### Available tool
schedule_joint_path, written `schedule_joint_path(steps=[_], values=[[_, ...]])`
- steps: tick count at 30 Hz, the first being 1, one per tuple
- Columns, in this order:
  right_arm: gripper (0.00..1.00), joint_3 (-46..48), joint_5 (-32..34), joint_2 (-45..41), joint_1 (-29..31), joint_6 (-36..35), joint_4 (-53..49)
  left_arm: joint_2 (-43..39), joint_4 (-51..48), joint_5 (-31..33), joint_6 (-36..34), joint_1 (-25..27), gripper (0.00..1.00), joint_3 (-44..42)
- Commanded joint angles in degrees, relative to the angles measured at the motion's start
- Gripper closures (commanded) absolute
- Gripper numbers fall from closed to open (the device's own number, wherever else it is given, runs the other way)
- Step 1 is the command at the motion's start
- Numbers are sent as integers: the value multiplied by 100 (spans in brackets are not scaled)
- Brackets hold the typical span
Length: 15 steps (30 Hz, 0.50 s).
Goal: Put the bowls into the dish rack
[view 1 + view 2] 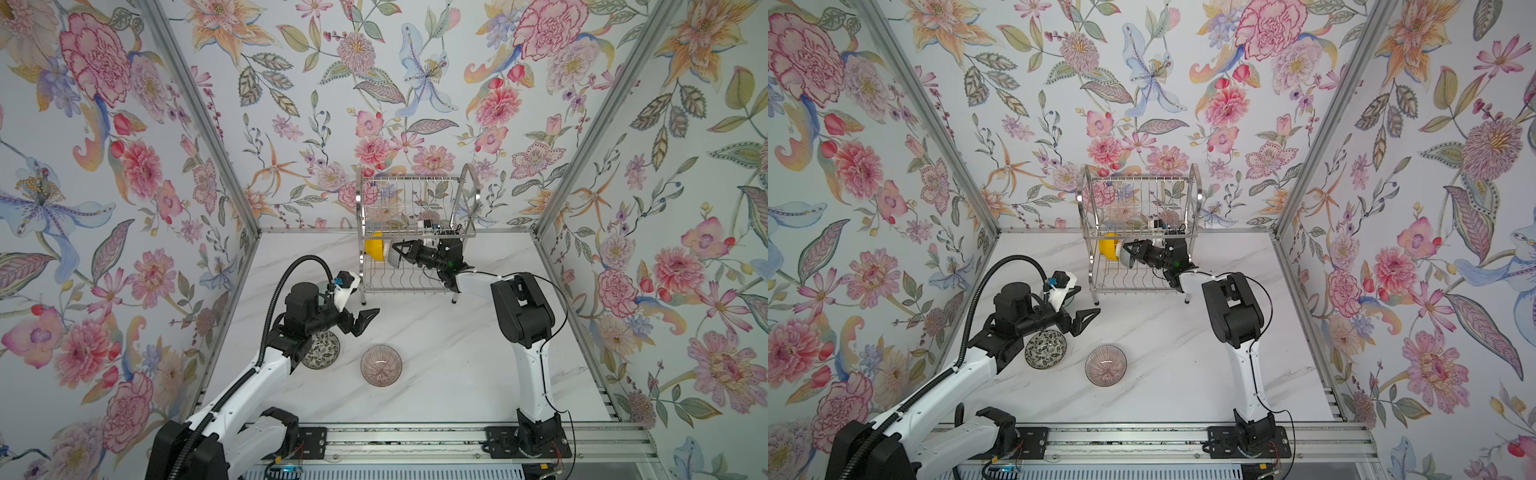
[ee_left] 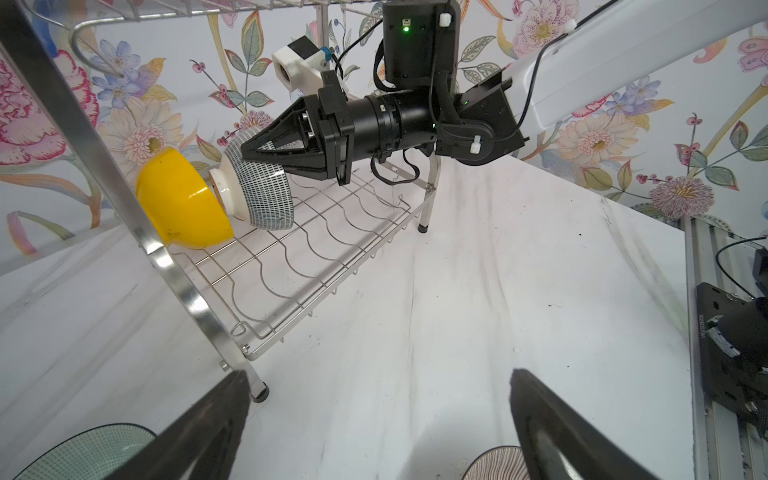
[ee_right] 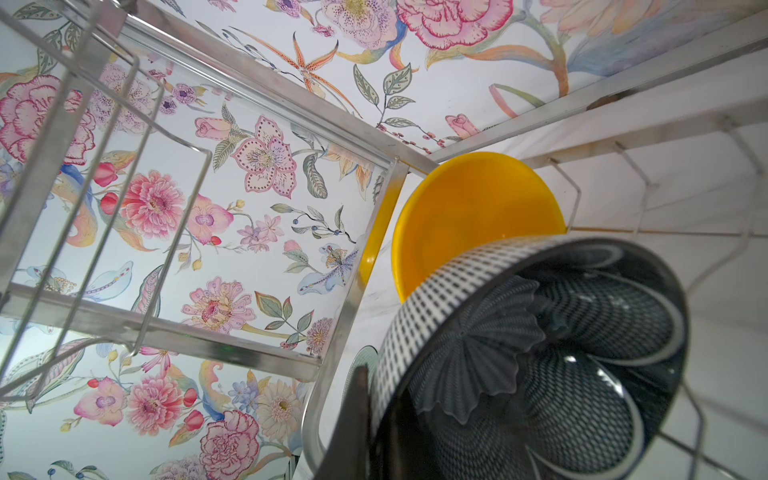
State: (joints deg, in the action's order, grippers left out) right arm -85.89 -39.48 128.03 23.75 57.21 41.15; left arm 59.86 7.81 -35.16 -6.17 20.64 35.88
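Left wrist view gives the clearest look: the right gripper (image 2: 249,153) is pinched tight on the rim of the navy bowl (image 2: 262,195), holding it on edge low over the bottom tier of the dish rack (image 2: 291,266). The bowl is tipped sideways, mouth to the right, so that it can drop into 1 of the wavy wire slots, which are shaped to keep round dishes upright. Its pale foot ring sits close against the mouth of the yellow bowl (image 2: 178,199), already standing on edge at the tier's left end (whether the 2 touch I cannot tell). Packing them close likely saves slots for the rest.

The navy bowl looks like glazed ceramic: white outside with a fine dark check, dark inside with scalloped petals. The yellow one is plain, glossy and smooth. The rack is thin shiny steel wire between arched tube sides, so a glazed rim could slide on it.

In both top views the left gripper (image 1: 365,322) hangs wide open and empty over the marble-look table (image 1: 436,332). On the table near it sit the speckled bowl (image 1: 322,353), partly under the arm, and the pink ribbed bowl (image 1: 381,365), both upright; the pale green bowl (image 2: 83,449) lies just left of the rack.
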Motion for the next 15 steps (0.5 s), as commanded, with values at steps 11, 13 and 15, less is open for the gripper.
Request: schedule_joint_path(steps=[11,13,15], values=[[95,-394,228,73,-90,-67,585,-238,229,562,-24,33,1,-162],[95,-386,299,91,-85,-29,681,-238,236,563,-30,29,1,-162],[95,-381,374,101,-88,-3,751,-243,234,554,-18,28,1,-162]])
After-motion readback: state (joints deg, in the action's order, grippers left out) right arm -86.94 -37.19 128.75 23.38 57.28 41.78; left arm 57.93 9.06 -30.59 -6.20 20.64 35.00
